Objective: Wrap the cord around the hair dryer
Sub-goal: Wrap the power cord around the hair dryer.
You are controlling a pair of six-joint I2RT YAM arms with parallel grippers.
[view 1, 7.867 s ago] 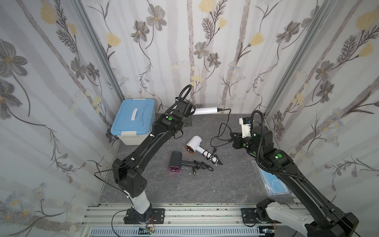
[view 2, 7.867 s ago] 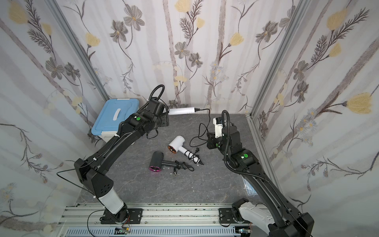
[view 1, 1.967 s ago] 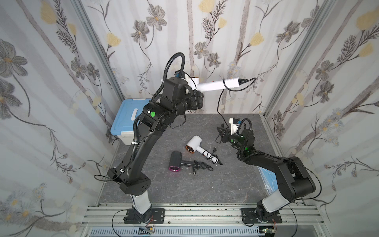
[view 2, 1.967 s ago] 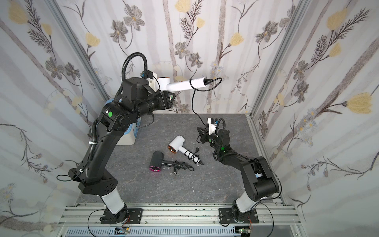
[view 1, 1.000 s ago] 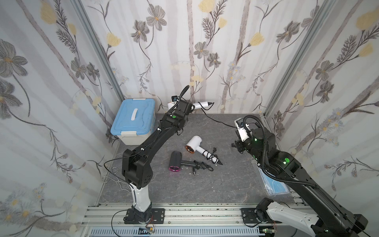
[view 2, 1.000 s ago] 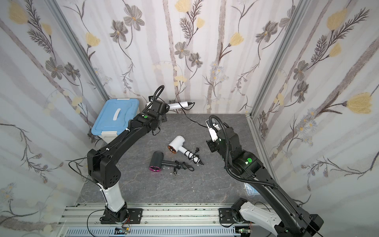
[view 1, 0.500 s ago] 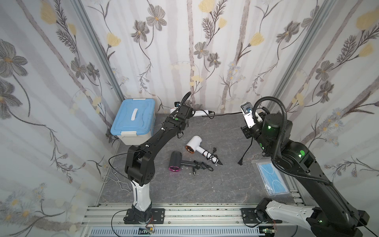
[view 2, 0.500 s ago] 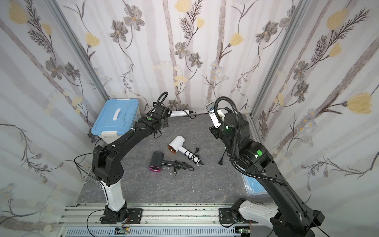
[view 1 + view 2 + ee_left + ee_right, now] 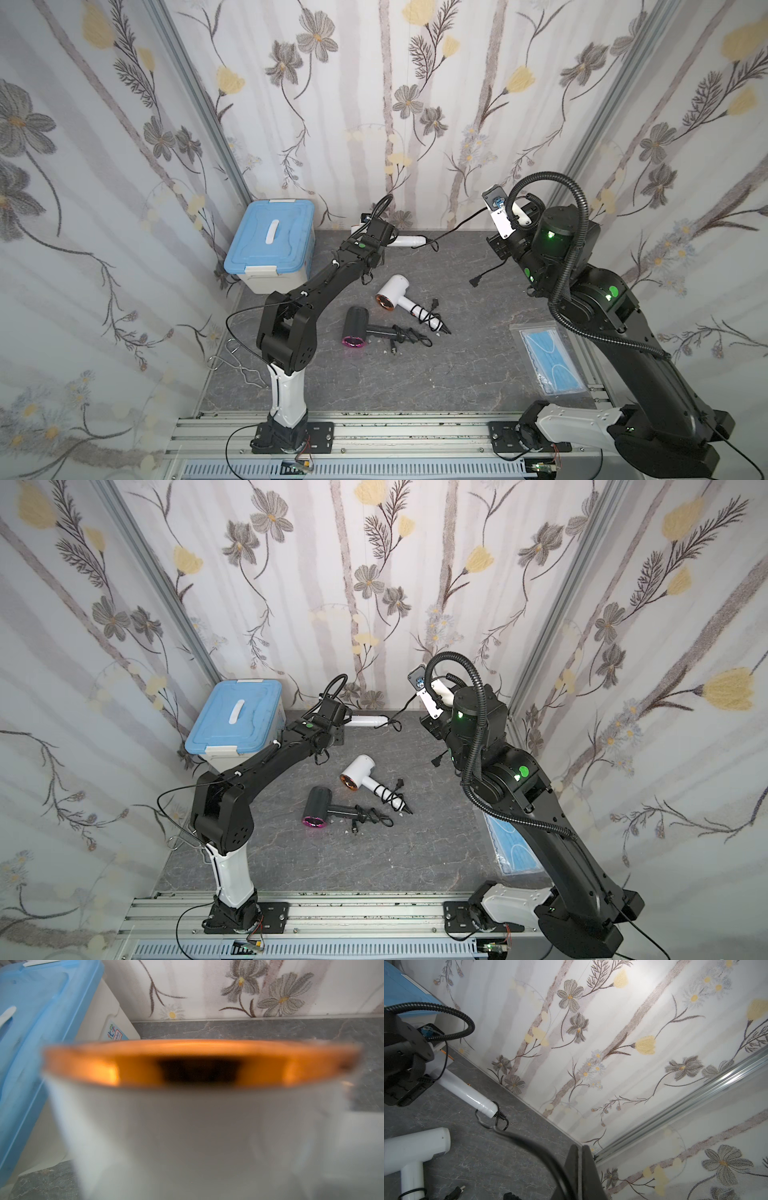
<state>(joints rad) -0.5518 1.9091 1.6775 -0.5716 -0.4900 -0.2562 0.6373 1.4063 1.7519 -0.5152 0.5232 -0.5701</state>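
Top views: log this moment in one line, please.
left claw: shut on white copper-rimmed hair dryer | right claw: shut on black cord | plug: dangling | wrap: begun, one loose turn

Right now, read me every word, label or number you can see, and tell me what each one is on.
Sticker on the white side of the blue-lidded storage box: coloured characters, too small and blurred to read.
No other word, number or brand can be read in any view.

You have a white hair dryer rimmed copper-orange, a black cord, a dark grey dryer ringed magenta at frame centre, a blue-lidded box at left, a grey marbled table, and grey-and-yellow floral wallpaper.
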